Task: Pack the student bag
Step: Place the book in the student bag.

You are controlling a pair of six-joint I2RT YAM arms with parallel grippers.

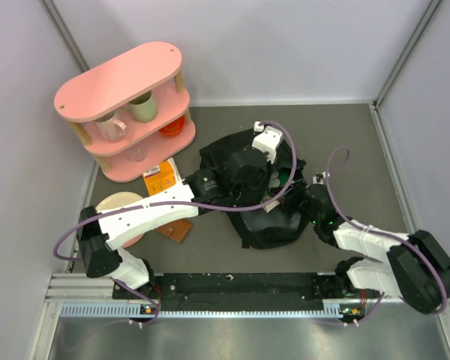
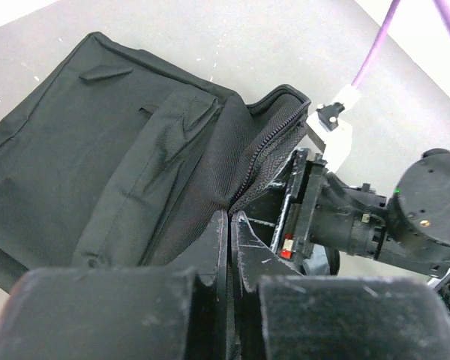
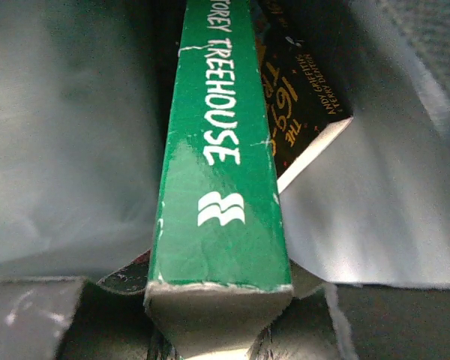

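The right gripper point(image 3: 221, 341), deep inside the student bag point(image 1: 274, 229), clamps a green book point(image 3: 221, 187) just left of a dark book point(image 3: 304, 97), while the left gripper point(image 2: 230, 232) is pinched shut on the bag's zip edge. The bag lies mid-table, right of the pink shelf point(image 1: 120, 82); with an orange item point(image 1: 161, 180) lying outside beside the shelf, packing looks only partly done

Both arms stretch forward, left end effector point(image 2: 231, 225) and right end effector point(image 3: 217, 337) clamped.
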